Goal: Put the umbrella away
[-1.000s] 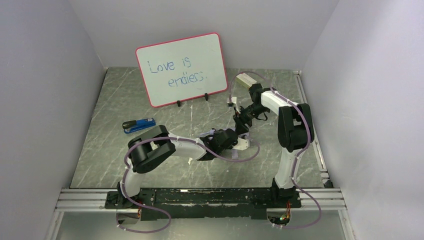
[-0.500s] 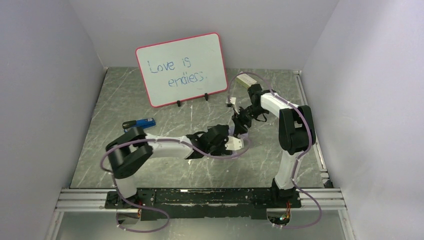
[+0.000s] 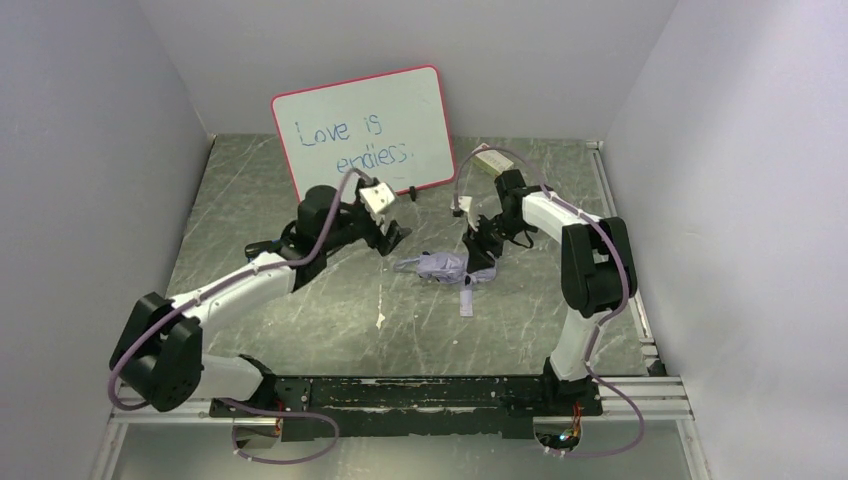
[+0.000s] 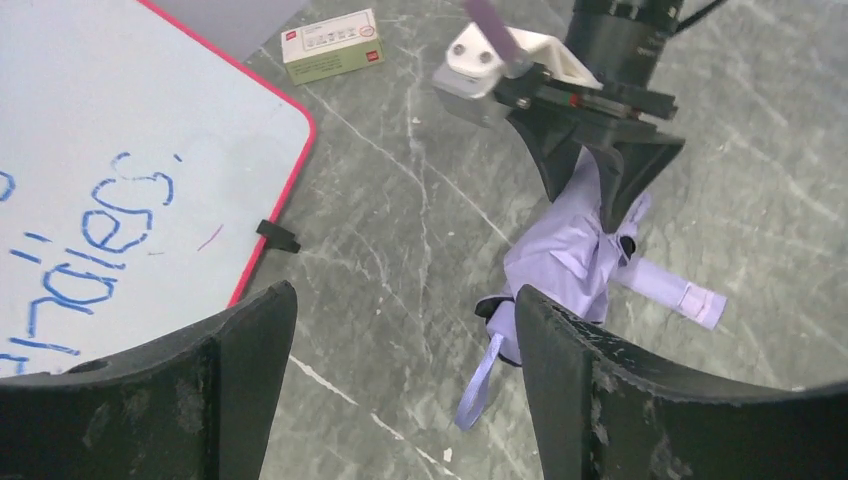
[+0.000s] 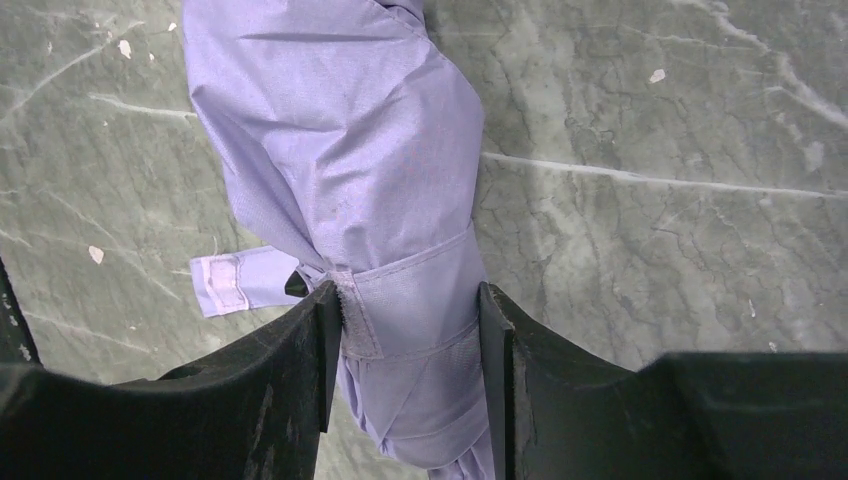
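Note:
The pale lavender umbrella [image 3: 440, 267] lies folded into a bundle on the marble table, its loose closure strap [image 3: 466, 300] trailing toward the near edge. My right gripper [image 3: 482, 258] is shut on one end of the bundle. In the right wrist view both fingers press the wrapped fabric [image 5: 340, 150] at the gripper [image 5: 405, 310], and the strap's end [image 5: 225, 280] sticks out to the left. My left gripper [image 3: 392, 239] hangs open and empty, left of the umbrella and in front of the whiteboard. Its wrist view shows the umbrella [image 4: 570, 250] beyond the wide-apart fingertips of that gripper [image 4: 402, 300].
The red-framed whiteboard [image 3: 365, 135] stands at the back, close behind the left gripper. A small cardboard box [image 3: 490, 160] lies at the back right. A blue stapler [image 3: 262, 246] is partly hidden under the left arm. Walls close in on three sides.
My left gripper has opened, let go of the umbrella and swung back and left toward the whiteboard. The umbrella now lies uncovered. The right gripper keeps its hold on it.

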Action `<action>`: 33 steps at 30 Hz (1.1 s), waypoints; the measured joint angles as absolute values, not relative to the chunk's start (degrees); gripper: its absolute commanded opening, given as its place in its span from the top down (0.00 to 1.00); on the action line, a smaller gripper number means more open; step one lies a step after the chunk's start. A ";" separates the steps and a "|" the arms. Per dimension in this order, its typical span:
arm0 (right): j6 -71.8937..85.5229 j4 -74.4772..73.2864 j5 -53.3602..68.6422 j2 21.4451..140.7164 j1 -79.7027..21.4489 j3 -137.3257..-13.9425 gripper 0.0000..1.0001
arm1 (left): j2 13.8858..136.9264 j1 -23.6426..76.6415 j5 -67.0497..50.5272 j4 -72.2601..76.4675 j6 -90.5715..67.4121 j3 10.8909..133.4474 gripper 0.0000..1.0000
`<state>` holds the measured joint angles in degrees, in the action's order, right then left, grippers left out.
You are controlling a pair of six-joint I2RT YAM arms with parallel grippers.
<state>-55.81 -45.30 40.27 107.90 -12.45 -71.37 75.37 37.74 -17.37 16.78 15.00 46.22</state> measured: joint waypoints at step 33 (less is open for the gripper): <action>-55.94 -16.80 21.91 93.97 -19.25 -52.97 0.81 | 124.49 33.76 -53.93 -15.66 18.96 88.27 0.03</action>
